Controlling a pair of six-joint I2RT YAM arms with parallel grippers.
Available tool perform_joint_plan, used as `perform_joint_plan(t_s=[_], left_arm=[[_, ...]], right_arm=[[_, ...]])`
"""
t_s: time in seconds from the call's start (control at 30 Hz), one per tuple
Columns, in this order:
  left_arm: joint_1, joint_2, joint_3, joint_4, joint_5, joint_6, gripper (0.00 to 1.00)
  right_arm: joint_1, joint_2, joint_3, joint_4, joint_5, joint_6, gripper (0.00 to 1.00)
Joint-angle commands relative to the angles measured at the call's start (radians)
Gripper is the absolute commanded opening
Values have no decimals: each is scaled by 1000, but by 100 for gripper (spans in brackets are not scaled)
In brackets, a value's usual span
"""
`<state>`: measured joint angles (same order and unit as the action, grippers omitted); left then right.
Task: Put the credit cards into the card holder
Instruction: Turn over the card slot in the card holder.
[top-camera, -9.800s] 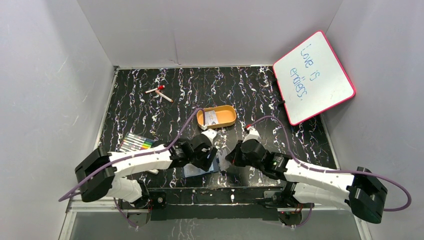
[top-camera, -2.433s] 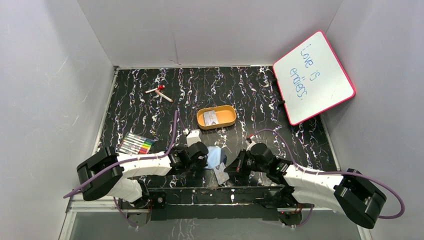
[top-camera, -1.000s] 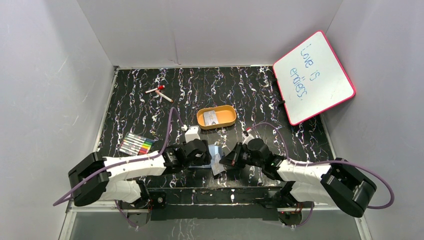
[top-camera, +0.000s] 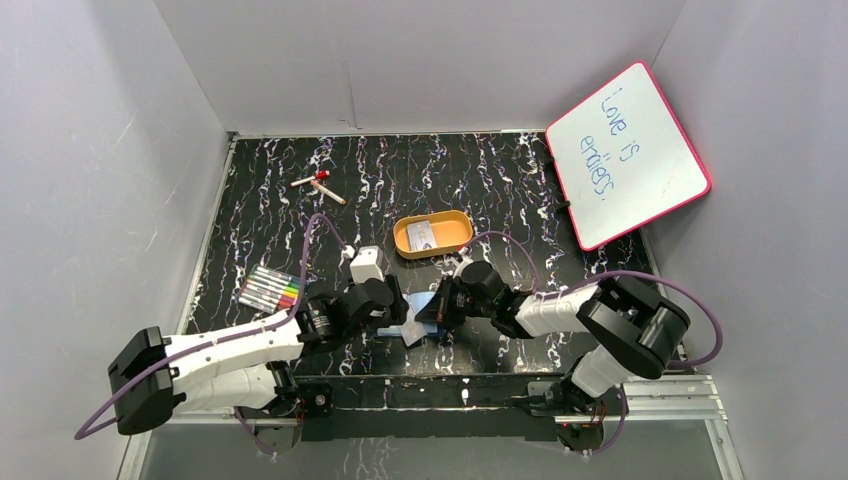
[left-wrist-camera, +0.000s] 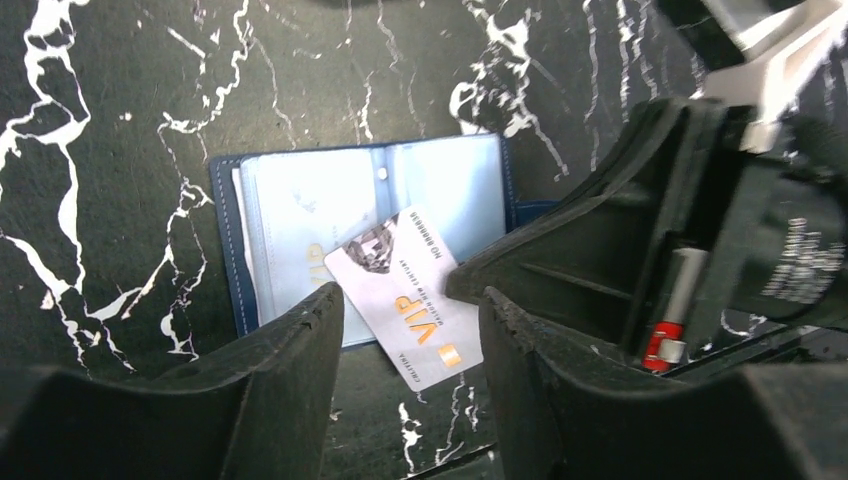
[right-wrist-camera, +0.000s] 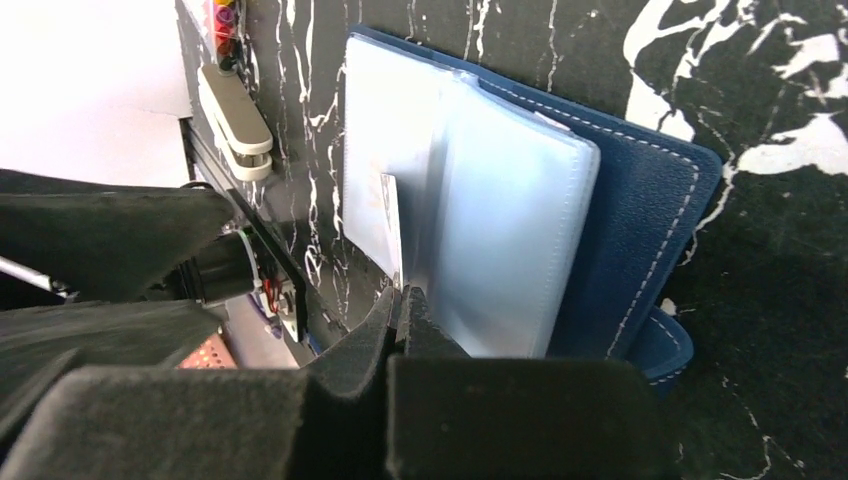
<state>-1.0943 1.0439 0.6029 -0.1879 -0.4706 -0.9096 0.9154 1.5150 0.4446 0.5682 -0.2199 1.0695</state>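
1. Starting at the left, markers lie on the counter, well apart from the work.
2. Left end effector hangs over the wallet's near edge with its jaws spread wide and nothing gripped. Whether a finger presses the wallet down, I cannot tell.
3. Wallet lies open at the counter's near edge between the two arms, with its clear pockets facing up.
4. Card sits tilted, most of it over the pockets and only its near end past the wallet's near edge. I cannot tell whether a corner has entered a pocket.
5. Right end effector is pinched closed on the card's edge.
6. Tray, further back, holds a second card not yet moved.
7. Risks, as I judge them:
   - The corner could ride over the pocket lip instead of under it.
   - An unpinned wallet could slide under the push, or its soft sleeves could buckle.
   - The thin edge grip could let the card pivot.
   - The two end effectors are close enough to knock each other.
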Motion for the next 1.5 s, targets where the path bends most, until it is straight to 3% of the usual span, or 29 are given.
perform_joint_plan(t_s=[0.0,0.2,0.33,0.87,1.23,1.47], left_arm=[[27,20,-50,30,9,-24,47],[57,-20,-85,-56,-52,-91,44],[77,-48,-121,-99,-65,-147,44],[183,-73,-245,11,104,-255,41],[204,-53,-290,99,202,-260,26],[203,-52,-295,91,205,-268,22]], right_arm=[[8,-23,27,51,1,-14,0],[9,-156,0,-6,80,-50,0],[9,-178,-38,46,127,-32,0],[99,-126,-208,474,487,73,0],[146,-16,-210,533,540,125,0],[170,-18,-246,545,589,144,0]])
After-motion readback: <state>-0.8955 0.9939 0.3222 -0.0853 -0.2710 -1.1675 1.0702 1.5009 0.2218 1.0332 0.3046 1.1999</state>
